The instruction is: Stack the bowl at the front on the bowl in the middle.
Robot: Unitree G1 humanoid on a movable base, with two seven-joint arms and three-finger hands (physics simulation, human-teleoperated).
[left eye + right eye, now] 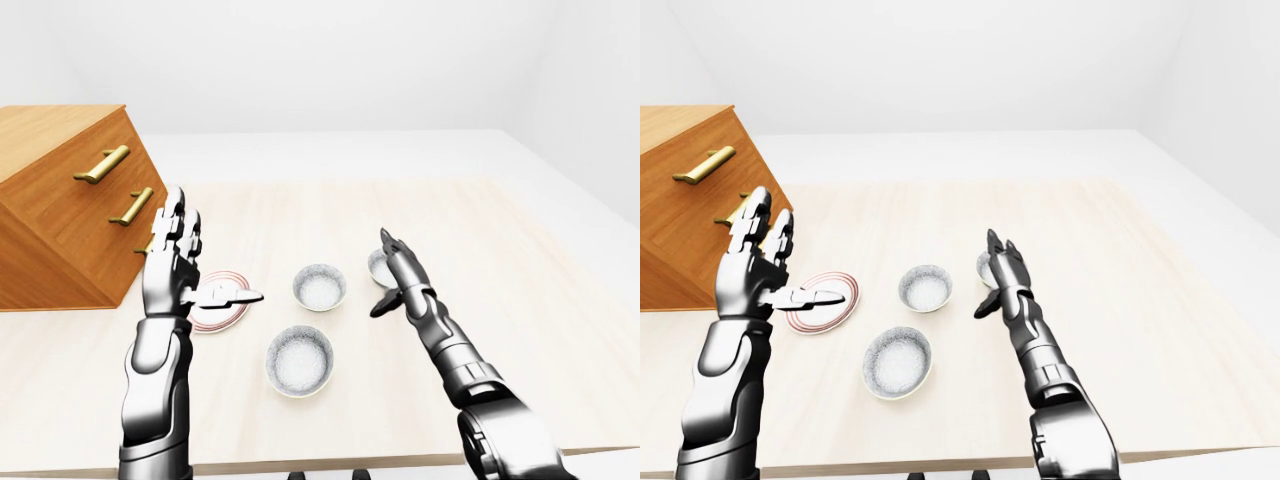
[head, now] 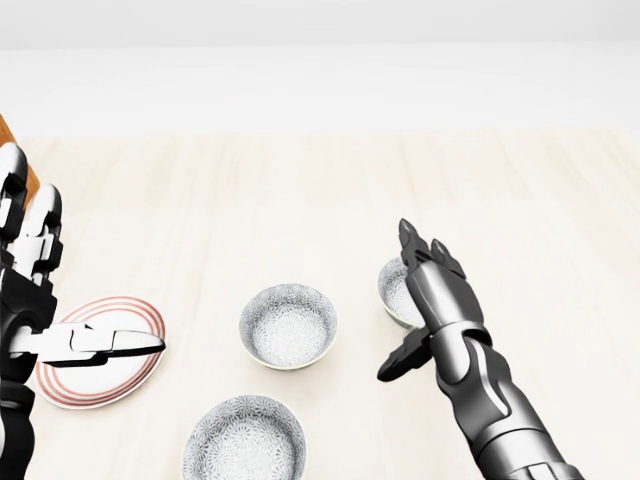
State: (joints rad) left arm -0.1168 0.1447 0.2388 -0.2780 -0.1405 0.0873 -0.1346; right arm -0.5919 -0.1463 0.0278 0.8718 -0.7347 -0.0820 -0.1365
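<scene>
Three grey speckled bowls stand on the light wooden table point(image 1: 520, 290). The lowest bowl point(image 1: 299, 360) sits nearest the bottom of the left-eye view. The middle bowl point(image 1: 319, 287) is just above it. A third bowl point(image 1: 378, 264) lies to the right, partly hidden by my right hand point(image 1: 388, 276). That hand is open, its fingers pointing up and its thumb out to the left, right beside the third bowl. My left hand point(image 1: 205, 260) is open and raised, with its thumb over a red-ringed plate point(image 1: 222, 312). Neither hand holds anything.
A wooden drawer cabinet point(image 1: 60, 200) with brass handles point(image 1: 101, 165) stands at the table's left side, close behind my left hand. The table's near edge point(image 1: 330, 462) runs along the bottom of the left-eye view. White floor and walls surround the table.
</scene>
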